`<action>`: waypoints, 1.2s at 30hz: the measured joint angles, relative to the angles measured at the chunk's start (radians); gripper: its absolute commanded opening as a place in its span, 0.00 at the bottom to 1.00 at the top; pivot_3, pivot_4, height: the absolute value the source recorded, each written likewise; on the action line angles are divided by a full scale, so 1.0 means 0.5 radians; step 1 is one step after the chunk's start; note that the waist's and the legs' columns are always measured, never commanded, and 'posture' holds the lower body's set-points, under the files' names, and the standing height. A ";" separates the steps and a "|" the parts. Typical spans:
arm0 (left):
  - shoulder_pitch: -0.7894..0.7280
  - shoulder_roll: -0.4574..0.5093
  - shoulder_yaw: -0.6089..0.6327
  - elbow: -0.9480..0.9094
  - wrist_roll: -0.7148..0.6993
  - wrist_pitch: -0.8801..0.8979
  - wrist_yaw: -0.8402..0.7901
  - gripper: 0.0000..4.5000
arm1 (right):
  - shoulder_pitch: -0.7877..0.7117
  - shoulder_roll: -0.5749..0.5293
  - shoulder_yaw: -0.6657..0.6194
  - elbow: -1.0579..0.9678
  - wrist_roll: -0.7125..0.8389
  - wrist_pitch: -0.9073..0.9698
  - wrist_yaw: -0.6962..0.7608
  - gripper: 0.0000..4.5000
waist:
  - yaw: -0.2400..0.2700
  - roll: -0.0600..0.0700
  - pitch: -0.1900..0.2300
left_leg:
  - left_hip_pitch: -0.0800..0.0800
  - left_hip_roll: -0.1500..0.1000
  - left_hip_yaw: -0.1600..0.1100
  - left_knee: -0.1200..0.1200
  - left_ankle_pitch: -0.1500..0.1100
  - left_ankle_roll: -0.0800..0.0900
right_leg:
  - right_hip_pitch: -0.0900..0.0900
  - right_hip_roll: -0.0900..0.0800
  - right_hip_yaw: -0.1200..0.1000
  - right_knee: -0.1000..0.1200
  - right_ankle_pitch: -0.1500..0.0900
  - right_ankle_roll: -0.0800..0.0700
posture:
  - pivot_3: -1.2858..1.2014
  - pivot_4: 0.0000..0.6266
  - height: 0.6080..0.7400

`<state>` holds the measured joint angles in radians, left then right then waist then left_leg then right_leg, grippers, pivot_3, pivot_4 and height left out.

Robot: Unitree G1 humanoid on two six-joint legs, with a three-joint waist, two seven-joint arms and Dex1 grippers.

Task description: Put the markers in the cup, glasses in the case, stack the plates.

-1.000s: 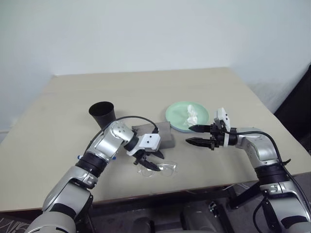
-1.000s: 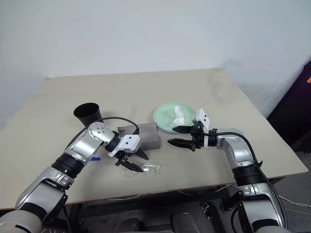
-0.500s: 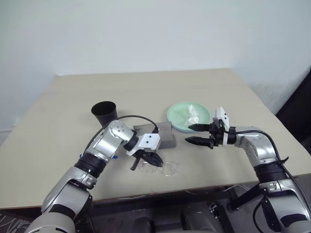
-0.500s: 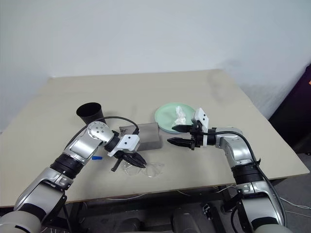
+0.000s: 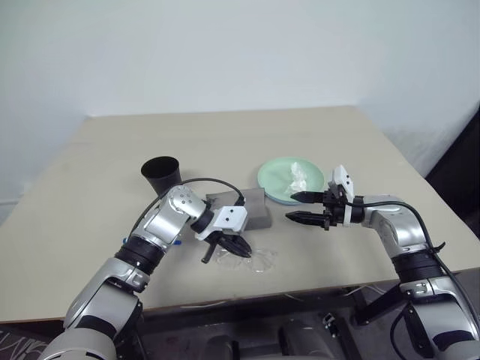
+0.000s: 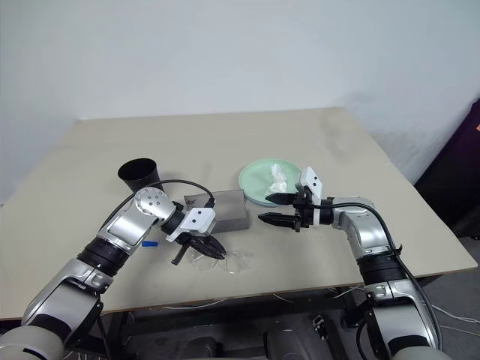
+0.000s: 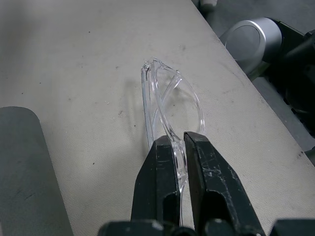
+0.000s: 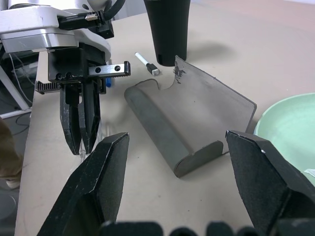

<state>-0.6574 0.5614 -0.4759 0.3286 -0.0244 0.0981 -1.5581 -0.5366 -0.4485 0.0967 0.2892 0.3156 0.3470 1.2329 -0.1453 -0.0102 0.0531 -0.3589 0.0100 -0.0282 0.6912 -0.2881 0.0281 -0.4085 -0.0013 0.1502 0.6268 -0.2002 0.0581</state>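
Table: beige top, pale wall behind.
Left gripper: fingers pressed together on the glasses frame, at the near edge.
Glasses: lying on the table, just in front of the case.
Case: lid open, between cup and green plate.
Right gripper: fingers spread, holding nothing, beside the plate.
Marker: near the cup.
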 measured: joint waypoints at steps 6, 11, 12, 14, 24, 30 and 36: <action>0.000 0.000 0.000 0.000 0.000 0.000 0.000 0.00 | 0.000 0.000 0.000 0.000 0.000 0.000 0.000 0.76 | 0.000 0.000 0.000 | 0.000 0.000 0.000 0.000 0.000 0.000 | 0.000 0.000 0.000 0.000 0.000 0.000 | 0.52 0.00 1.00; -0.020 0.022 0.163 -0.030 -0.191 0.218 -0.014 0.00 | -0.076 0.003 0.005 0.138 -0.029 -0.060 -0.055 0.76 | -0.003 -0.002 0.002 | -0.004 0.001 0.000 0.004 0.000 0.000 | -0.004 0.000 0.000 0.003 0.000 0.000 | 0.52 0.00 1.00; -0.046 0.044 0.241 -0.054 -0.256 0.283 -0.014 0.00 | -0.097 0.001 0.004 0.178 -0.047 -0.080 -0.072 0.76 | -0.007 -0.003 0.002 | -0.004 0.001 -0.001 0.004 0.000 0.000 | -0.004 0.000 0.000 0.003 0.000 0.000 | 0.52 0.00 1.00; -0.123 0.092 0.369 -0.120 -0.335 0.359 -0.012 0.00 | -0.112 0.000 0.000 0.219 -0.064 -0.109 -0.087 0.76 | -0.009 -0.002 0.002 | -0.003 0.001 -0.002 0.003 0.000 0.000 | -0.002 0.000 -0.001 0.002 0.000 0.000 | 0.52 0.00 1.00; -0.129 0.052 0.364 -0.095 -0.327 0.325 0.069 0.00 | -0.114 0.001 0.002 0.247 -0.082 -0.142 -0.090 0.76 | -0.008 -0.001 0.001 | -0.004 0.000 -0.005 0.000 0.000 0.000 | -0.002 0.000 -0.003 -0.001 0.000 0.001 | 0.52 0.00 1.00; -0.372 -0.002 0.361 0.342 -0.111 0.012 0.333 0.00 | -0.114 0.004 0.003 0.245 -0.082 -0.143 -0.093 0.76 | -0.008 -0.001 0.001 | -0.004 -0.001 -0.006 0.002 0.000 0.000 | -0.001 0.000 -0.003 -0.001 0.000 0.001 | 0.52 0.00 1.00; -0.515 -0.072 0.328 0.758 0.097 -0.276 0.469 0.00 | -0.113 0.010 0.002 0.240 -0.082 -0.143 -0.107 0.76 | -0.008 -0.001 0.001 | -0.006 -0.001 -0.006 0.000 -0.001 0.000 | -0.003 0.000 -0.003 -0.002 0.000 0.001 | 0.52 0.00 1.00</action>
<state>-0.9150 0.5253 -0.3120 0.7078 0.0240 -0.0398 -1.3237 -0.5931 -0.4436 0.0978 0.4094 0.2746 0.2753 1.1795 -0.1494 -0.0105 0.0537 -0.3617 0.0093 -0.0314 0.6910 -0.2884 0.0283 -0.4099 -0.0010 0.1486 0.6260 -0.2003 0.0587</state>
